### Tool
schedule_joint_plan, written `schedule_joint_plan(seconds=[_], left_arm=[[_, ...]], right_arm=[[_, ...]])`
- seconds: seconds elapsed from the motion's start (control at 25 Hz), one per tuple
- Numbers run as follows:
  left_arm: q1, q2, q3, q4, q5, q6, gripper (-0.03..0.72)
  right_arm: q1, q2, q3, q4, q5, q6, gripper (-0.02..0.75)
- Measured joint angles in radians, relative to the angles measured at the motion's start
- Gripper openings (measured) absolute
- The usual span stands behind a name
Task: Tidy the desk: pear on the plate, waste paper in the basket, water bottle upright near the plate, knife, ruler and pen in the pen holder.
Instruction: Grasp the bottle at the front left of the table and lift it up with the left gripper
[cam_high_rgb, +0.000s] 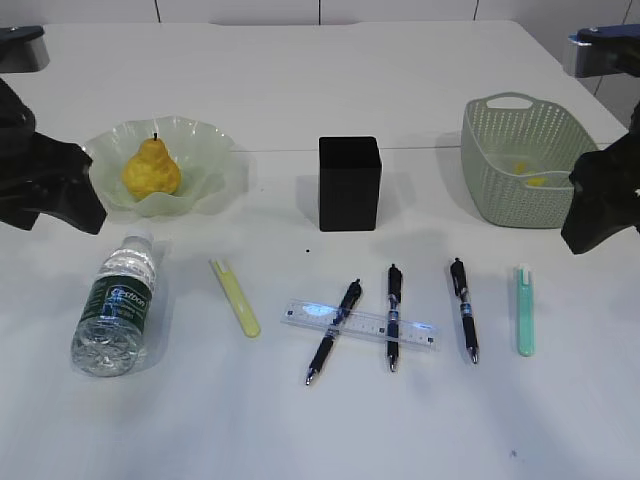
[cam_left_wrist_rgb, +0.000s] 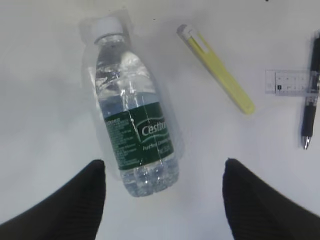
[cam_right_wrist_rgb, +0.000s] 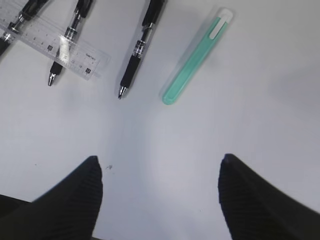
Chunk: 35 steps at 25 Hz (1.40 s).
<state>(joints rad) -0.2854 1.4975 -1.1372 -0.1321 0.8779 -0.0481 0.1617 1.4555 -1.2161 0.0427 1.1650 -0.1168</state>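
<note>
Both grippers hang wide open and empty, the left gripper (cam_left_wrist_rgb: 162, 200) high above the lying bottle (cam_left_wrist_rgb: 134, 107), which may roll away if pinched off-centre.

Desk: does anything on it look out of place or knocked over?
Yes. The water bottle lies on its side near the plate, and the ruler lies tangled with two pens, both under it.

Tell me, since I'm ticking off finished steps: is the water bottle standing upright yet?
No. In the exterior view the water bottle lies on its side on the desk, in front of the plate.
</note>
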Motion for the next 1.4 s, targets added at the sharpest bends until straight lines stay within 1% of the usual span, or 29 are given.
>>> schedule_joint_plan(seconds=[0.12,0.24,0.48,0.64,0.8,1.16,1.4], left_arm=[[-0.038,0.000,0.000,0.073,-0.054,-0.142,0.519],[-0.046,0.029,0.000,0.101,-0.089,-0.249,0.521],[-0.045,0.144,0.000,0.145,-0.109,-0.362,0.581],[-0.045,0.195,0.000,0.192,-0.150,-0.437,0.587],[-0.045,0.243,0.000,0.223,-0.182,-0.479,0.587],[-0.045,0.332,-0.002,0.230,-0.237,-0.499,0.588],[-0.045,0.400,-0.073,0.230,-0.235,-0.501,0.589]], right_arm=[[0.000,0.006,0.000,0.000,-0.004,0.000,0.536],[0.000,0.006,0.000,0.000,-0.004,0.000,0.536],[0.000,0.006,0.000,0.000,-0.004,0.000,0.536],[0.000,0.006,0.000,0.000,-0.004,0.000,0.536],[0.000,0.006,0.000,0.000,-0.004,0.000,0.536],[0.000,0.006,0.000,0.016,-0.004,0.000,0.536],[0.000,0.010,0.000,0.017,-0.005,0.000,0.536]])
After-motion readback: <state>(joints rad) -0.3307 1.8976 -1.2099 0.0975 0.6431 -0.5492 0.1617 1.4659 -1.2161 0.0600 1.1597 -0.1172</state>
